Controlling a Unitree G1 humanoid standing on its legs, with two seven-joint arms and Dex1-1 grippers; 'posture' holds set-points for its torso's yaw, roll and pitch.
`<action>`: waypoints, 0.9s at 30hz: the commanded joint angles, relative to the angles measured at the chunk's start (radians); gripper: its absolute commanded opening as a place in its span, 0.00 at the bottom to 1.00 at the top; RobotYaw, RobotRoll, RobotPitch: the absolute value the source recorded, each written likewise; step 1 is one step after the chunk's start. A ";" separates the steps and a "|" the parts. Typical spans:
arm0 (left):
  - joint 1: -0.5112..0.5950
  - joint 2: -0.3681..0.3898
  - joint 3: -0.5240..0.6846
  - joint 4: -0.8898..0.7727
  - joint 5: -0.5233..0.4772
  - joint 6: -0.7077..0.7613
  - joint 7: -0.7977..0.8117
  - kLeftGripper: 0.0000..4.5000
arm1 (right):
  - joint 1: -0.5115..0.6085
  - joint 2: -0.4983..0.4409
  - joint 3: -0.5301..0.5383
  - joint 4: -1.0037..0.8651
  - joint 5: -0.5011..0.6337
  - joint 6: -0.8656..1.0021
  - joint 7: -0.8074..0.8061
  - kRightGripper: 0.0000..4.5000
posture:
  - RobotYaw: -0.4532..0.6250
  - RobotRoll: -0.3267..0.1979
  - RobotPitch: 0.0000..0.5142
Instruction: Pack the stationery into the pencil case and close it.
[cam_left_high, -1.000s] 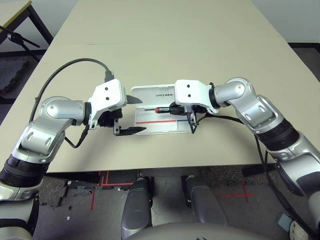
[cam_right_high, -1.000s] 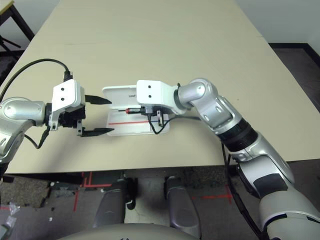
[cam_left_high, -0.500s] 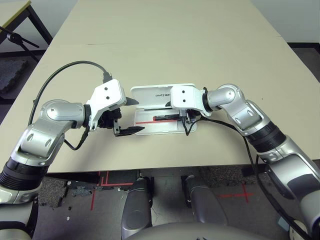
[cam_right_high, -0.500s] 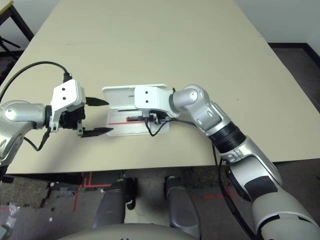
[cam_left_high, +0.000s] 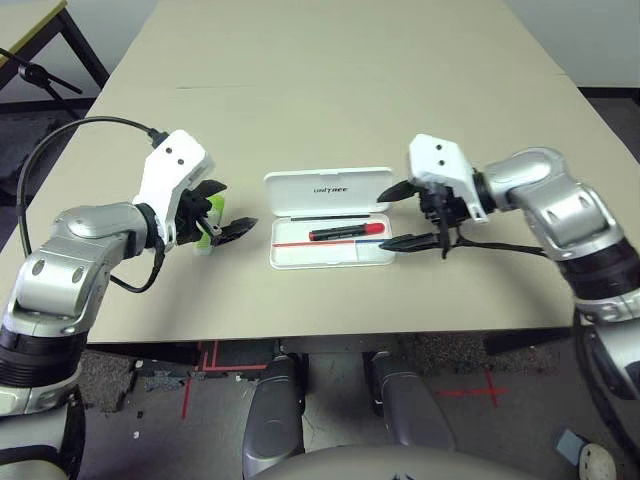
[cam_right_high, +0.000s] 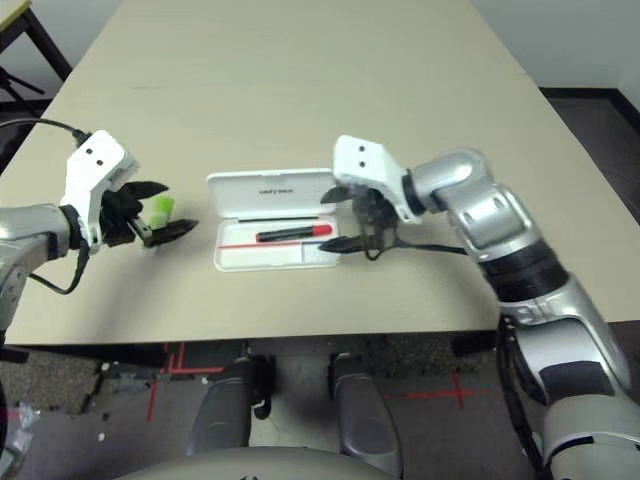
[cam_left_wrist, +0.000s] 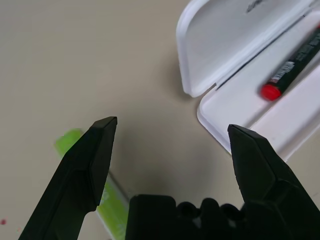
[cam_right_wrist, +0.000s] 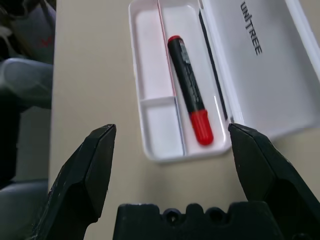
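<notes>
Beige table (cam_left_high: 350, 90) | case (cam_left_high: 330, 218) lay open, marker (cam_left_high: 346, 232) inside | highlighter (cam_left_high: 207, 225) outside, by spread left gripper (cam_left_high: 228, 208) | right gripper (cam_left_high: 407, 214) spread, empty | closing remained.

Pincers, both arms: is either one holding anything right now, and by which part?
Nothing is held. The right pincer is open beside the pencil case; the left pincer is open near the green stick.

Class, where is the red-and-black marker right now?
The marker lies inside the open pencil case at table centre, in its rear compartment beside the lid, between both open grippers.
</notes>
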 joint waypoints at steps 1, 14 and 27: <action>-0.003 -0.038 0.032 -0.010 0.016 0.106 0.107 1.00 | 0.027 -0.051 -0.030 -0.032 0.053 0.040 0.048 0.99 | 0.41 0.62 0.36; -0.130 -0.191 0.086 0.187 0.091 0.290 0.384 1.00 | 0.068 -0.099 -0.030 -0.083 0.079 0.065 0.036 0.99 | 0.40 0.62 0.37; -0.155 -0.201 0.108 0.304 0.083 0.317 0.412 1.00 | 0.070 -0.099 -0.022 -0.083 0.070 0.048 0.028 0.99 | 0.39 0.62 0.36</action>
